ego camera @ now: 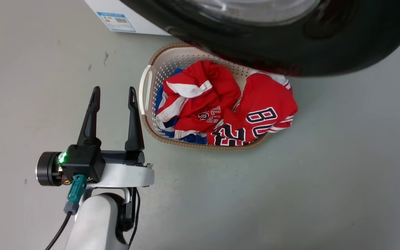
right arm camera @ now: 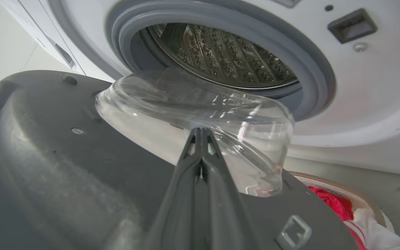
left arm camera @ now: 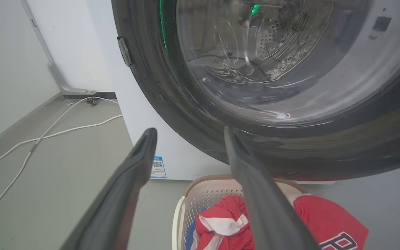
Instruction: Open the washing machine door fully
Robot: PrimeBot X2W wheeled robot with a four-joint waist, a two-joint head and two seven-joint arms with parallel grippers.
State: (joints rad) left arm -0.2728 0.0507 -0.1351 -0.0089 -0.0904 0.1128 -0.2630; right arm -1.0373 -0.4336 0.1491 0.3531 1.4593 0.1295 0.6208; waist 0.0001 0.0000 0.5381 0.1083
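While the washing machine door (right arm camera: 64, 166) hangs ajar — likely heavy, slick
Right hand (right arm camera: 201, 130) closed, left hand (ego camera: 114, 89) spread, both empty — push its inner rim.

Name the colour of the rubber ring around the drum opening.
Grey. The rubber ring shows best in the right wrist view.
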